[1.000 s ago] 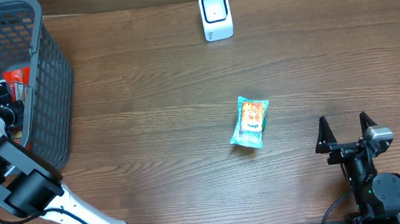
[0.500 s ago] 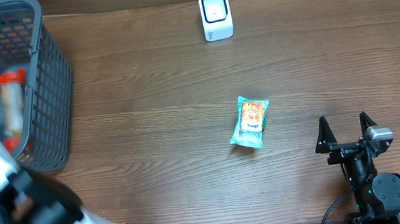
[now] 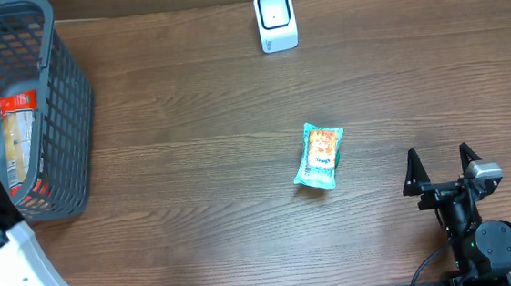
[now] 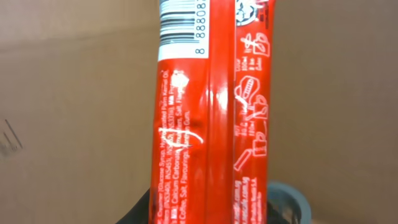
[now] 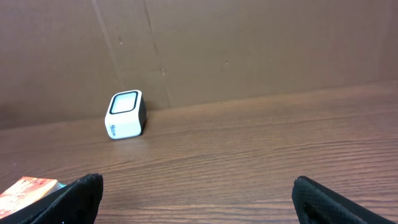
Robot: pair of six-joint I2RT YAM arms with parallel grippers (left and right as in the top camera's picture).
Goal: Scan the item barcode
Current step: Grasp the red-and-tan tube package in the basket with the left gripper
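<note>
Our left hand (image 4: 208, 214) grasps the red packet (image 3: 15, 134) lengthwise above the basket (image 3: 70, 103), the scanner (image 3: 275, 20) well apart to its right.

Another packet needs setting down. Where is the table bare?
Bare wood spans between the grey mesh basket and the teal snack packet, and from that packet back to the white cube scanner. Right of the scanner too. Crowded: the basket, with a red foil packet held over it, and around the open right claw.
</note>
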